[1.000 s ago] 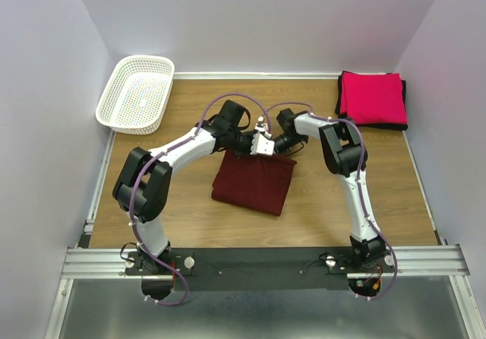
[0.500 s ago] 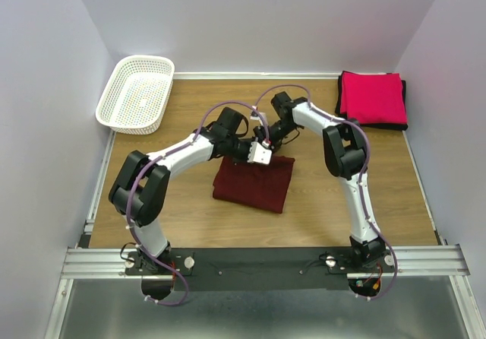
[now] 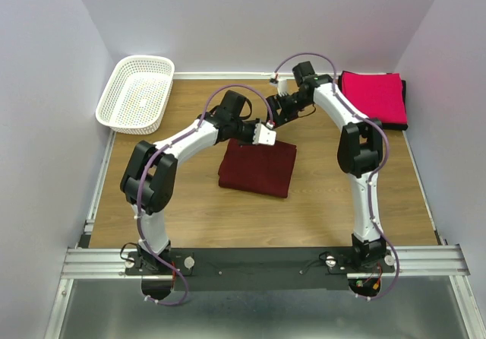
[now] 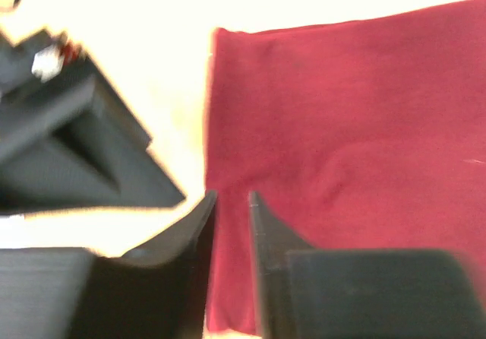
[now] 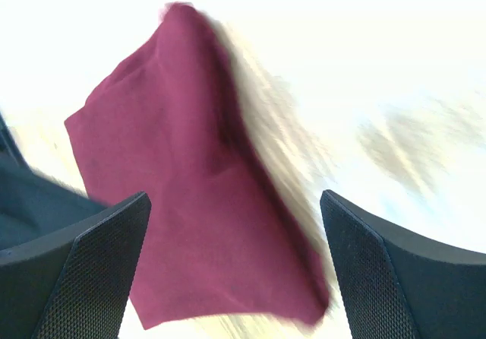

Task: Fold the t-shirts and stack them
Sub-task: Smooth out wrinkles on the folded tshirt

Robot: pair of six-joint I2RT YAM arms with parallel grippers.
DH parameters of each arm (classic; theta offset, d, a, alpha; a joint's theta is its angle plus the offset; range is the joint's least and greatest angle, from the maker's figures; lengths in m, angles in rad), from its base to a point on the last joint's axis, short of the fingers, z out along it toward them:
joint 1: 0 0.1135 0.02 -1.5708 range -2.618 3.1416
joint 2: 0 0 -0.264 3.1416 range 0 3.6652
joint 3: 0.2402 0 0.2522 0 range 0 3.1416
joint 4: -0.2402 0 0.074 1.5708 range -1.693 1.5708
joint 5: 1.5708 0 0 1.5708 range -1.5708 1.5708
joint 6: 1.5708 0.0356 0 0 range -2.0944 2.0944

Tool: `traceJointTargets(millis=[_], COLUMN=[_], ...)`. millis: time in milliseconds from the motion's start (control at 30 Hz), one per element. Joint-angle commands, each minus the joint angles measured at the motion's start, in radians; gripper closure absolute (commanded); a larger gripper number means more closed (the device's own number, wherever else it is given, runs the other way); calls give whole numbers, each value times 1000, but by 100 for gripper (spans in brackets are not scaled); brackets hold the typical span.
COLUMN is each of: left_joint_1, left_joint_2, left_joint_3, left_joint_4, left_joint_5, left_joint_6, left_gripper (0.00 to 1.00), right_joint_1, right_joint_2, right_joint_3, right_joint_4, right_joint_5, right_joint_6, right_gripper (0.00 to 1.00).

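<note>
While right hand point(image 5: 234, 198) gapes empty, left hand point(image 4: 232, 196) is nearly closed above maroon t-shirt point(image 4: 342, 126).

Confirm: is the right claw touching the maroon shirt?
Apart. The top view shows bare table between the right claw and the maroon shirt; the claw is open.

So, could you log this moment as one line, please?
maroon t-shirt: folded, centre | left gripper: nearly shut at its far edge | right gripper: open, empty

1 maroon t-shirt point(image 3: 257, 168); 1 pink-red t-shirt point(image 3: 372, 98); black t-shirt edge point(image 3: 391, 125); white mesh basket point(image 3: 137, 93); brown table point(image 3: 190, 202).
</note>
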Motion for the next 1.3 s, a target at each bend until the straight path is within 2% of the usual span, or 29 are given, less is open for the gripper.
traceJointTargets(millis=[0,67,200,267,333,367,433,467,633,800,1267], left_joint_1=[16,32,127,164,212,226,253,259,304,324,330], left_joint_2=[51,65,85,106,140,144,152,155,206,295,382], left_joint_3=[77,105,168,218,274,275,246,227,209,254,288], left_joint_4=[-15,5,71,48,-65,-93,-92,-84,-18,-9,-12], left_joint_5=[4,-5,11,28,82,97,129,140,176,206,252], left_joint_6=[-10,-54,-210,-301,-353,-393,-456,-499,-634,-701,-740], left_gripper=[62,53,45,43,40,37,37,36,37,37,38], right_joint_1=[-18,-31,-134,-163,-179,-179,-179,-179,-179,-179,-177], right_joint_2=[-39,-38,-44,-67,-88,-102,-102,-91,-64,-53,-93], right_joint_3=[34,43,44,-10,-96,-128,-185,-196,-245,-282,-374], right_joint_4=[1,1,1,1,1,4,6,7,29,43,40], right_joint_5=[33,23,-72,-109,-109,-108,-118,-126,-94,-95,-152], right_joint_6=[5,26,74,66,34,26,19,18,2,-6,-20], right_gripper=[0,0,2,10,17,24,35,36,38,38,50])
